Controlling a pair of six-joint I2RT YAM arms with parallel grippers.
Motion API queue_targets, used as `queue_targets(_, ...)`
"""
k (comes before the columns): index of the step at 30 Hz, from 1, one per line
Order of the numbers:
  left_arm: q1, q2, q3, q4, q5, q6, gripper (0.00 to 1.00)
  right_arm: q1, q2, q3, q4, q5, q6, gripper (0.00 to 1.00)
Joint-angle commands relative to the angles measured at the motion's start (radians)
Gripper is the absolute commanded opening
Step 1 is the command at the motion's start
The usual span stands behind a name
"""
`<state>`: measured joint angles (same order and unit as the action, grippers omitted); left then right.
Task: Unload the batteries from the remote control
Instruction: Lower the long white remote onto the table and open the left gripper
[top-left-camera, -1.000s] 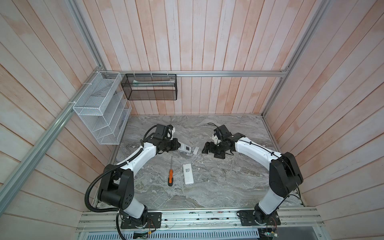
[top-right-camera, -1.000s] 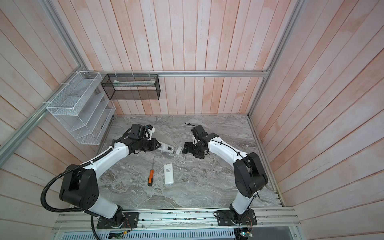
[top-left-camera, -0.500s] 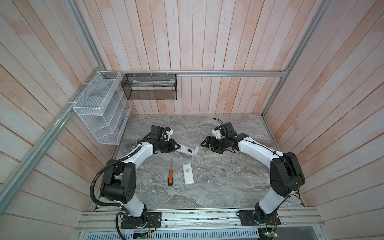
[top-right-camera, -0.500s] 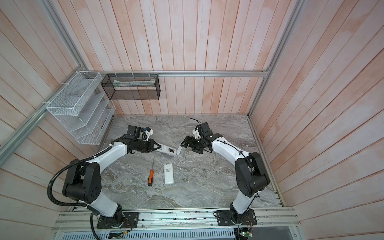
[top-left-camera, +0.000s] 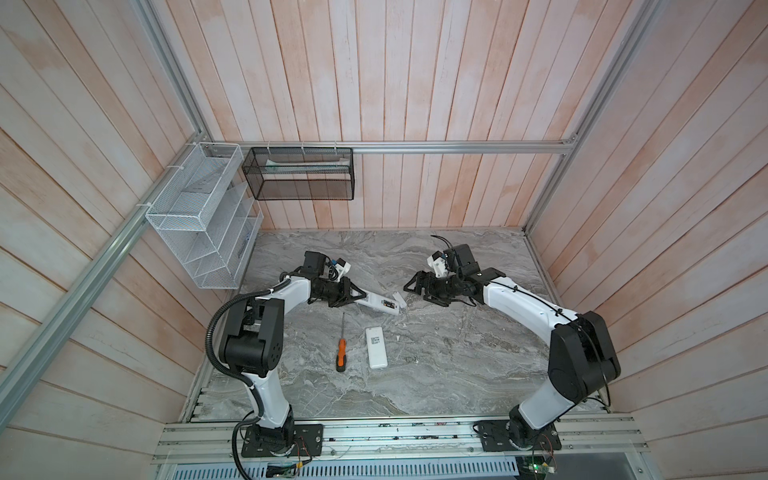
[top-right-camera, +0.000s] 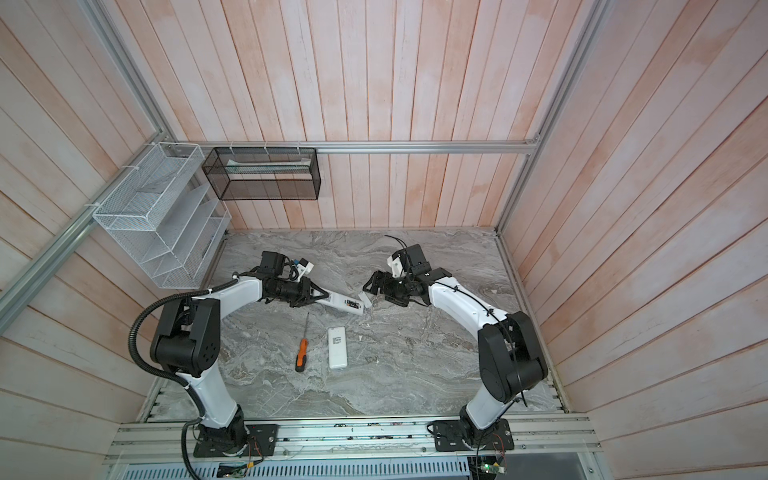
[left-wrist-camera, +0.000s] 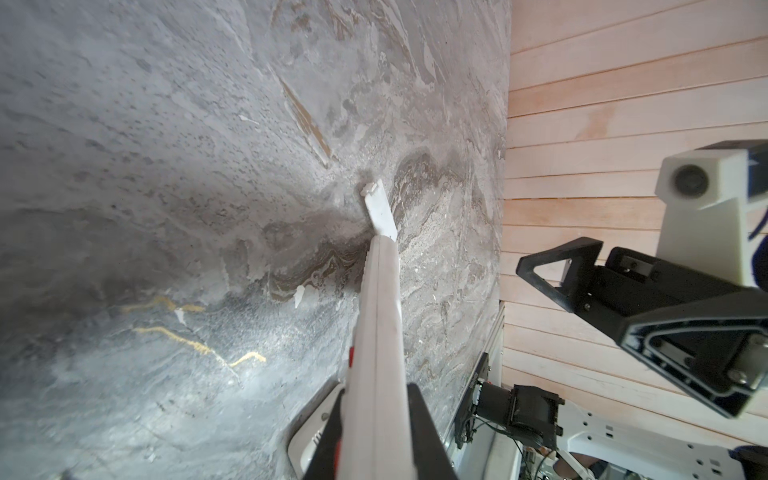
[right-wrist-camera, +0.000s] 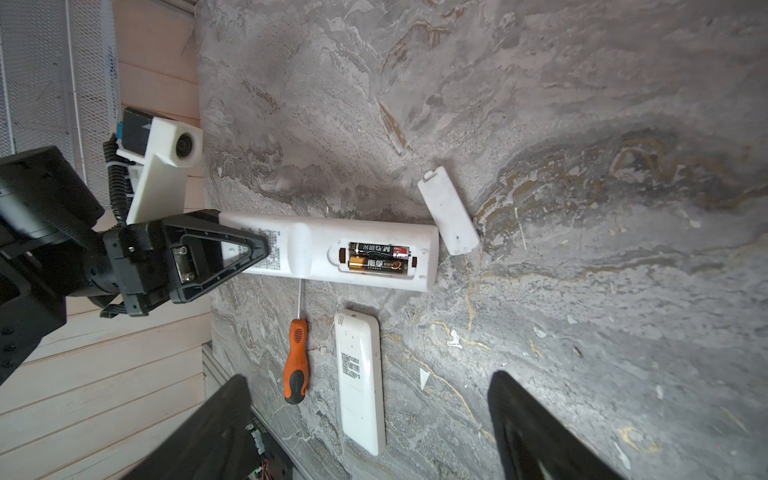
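Now 2 batteries in remote, L pincer pinching it, R pincer spread; 1 screwdriver.

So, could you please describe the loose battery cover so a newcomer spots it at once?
On the grey marble table, find the white remote held by the left gripper. Off its free end, beside the two exposed batteries, lies a small white cover, slanted. It is far shorter than the remote and has a tab.

Batteries lie in the compartment of the remote, the cover just beside its right end.
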<state>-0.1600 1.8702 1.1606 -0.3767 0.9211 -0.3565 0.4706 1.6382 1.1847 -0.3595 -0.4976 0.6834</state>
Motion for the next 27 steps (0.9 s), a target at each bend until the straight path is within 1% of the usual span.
queue_targets(1,-0.004,0.074,-0.027,-0.08,-0.104,0.026,0.14,-0.003,-0.023,-0.019,-0.012,-0.001,-0.014,0.9)
queue_targets(5,-0.004,0.086,-0.038,-0.066,-0.099,0.019,0.22,-0.003,-0.035,-0.036,-0.014,-0.001,-0.011,0.9)
queue_targets(6,-0.004,0.088,-0.038,-0.063,-0.098,0.016,0.27,-0.003,-0.04,-0.041,-0.013,-0.001,-0.009,0.9)
queue_targets(8,-0.004,0.096,-0.039,-0.056,-0.087,0.011,0.41,-0.003,-0.047,-0.053,-0.013,-0.002,-0.006,0.9)
queue_targets(9,-0.003,0.101,-0.039,-0.054,-0.083,0.008,0.44,-0.003,-0.05,-0.058,-0.015,-0.001,-0.004,0.9)
queue_targets(13,-0.004,0.099,-0.051,-0.029,-0.075,-0.007,0.47,-0.003,-0.079,-0.086,-0.014,0.004,0.006,0.9)
queue_targets(15,-0.004,0.099,-0.057,-0.023,-0.071,-0.014,0.54,-0.003,-0.094,-0.103,-0.012,0.007,0.014,0.9)
queue_targets(16,-0.004,0.099,-0.058,-0.023,-0.069,-0.014,0.62,-0.001,-0.102,-0.111,-0.01,0.008,0.018,0.9)
queue_targets(18,-0.006,0.096,-0.062,-0.025,-0.069,-0.01,0.82,0.0,-0.116,-0.124,-0.009,0.009,0.028,0.9)
queue_targets(20,-0.006,0.088,-0.066,-0.027,-0.075,-0.011,0.99,0.004,-0.13,-0.129,-0.014,0.015,0.034,0.9)
queue_targets(23,-0.006,0.045,-0.076,-0.027,-0.092,-0.018,1.0,0.014,-0.141,-0.113,-0.038,0.021,0.027,0.9)
queue_targets(27,-0.006,-0.023,-0.075,-0.05,-0.15,-0.028,1.0,0.017,-0.127,-0.067,-0.089,0.018,-0.023,0.9)
